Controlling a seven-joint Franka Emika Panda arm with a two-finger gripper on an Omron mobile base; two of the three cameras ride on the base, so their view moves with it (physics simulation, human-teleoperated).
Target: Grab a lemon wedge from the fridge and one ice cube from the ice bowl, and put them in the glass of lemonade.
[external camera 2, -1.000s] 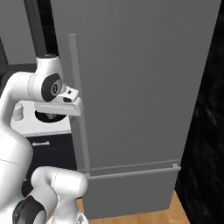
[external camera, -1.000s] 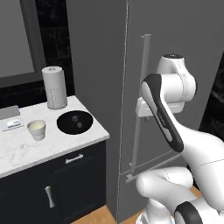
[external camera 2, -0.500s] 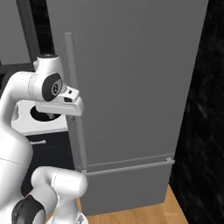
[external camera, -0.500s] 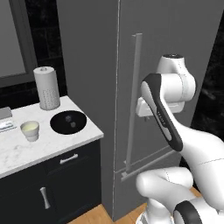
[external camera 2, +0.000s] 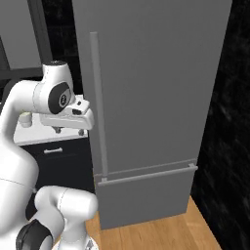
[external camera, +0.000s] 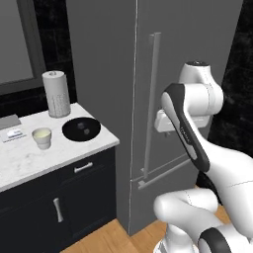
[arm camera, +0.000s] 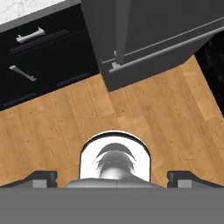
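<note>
The fridge (external camera: pixel 190 44) (external camera 2: pixel 156 88) is a tall grey appliance with its doors shut and a long vertical bar handle (external camera: pixel 152 99). Left of it, on the marble counter (external camera: pixel 29 160), stand the glass of lemonade (external camera: pixel 42 138) and the black ice bowl (external camera: pixel 81 129). The lemon wedge is out of view. My gripper (external camera 2: pixel 70 130) (external camera: pixel 165 123) hangs in front of the fridge, just left of the handle in the right base view. It points down at the floor. In the hand view my gripper (arm camera: pixel 113 178) is open and empty, with the fridge's lower edge (arm camera: pixel 144 48) ahead.
A tall white perforated cylinder (external camera: pixel 56 94) stands at the back of the counter. Dark drawer cabinets (external camera: pixel 59 197) (arm camera: pixel 39 57) sit below it. Wooden floor (arm camera: pixel 166 113) lies in front of the fridge. A black wall (external camera 2: pixel 229 122) borders the fridge on the right.
The whole picture has shifted in both base views, so the base has moved in front of the fridge. The arm keeps the same pose and the gripper stays open.
</note>
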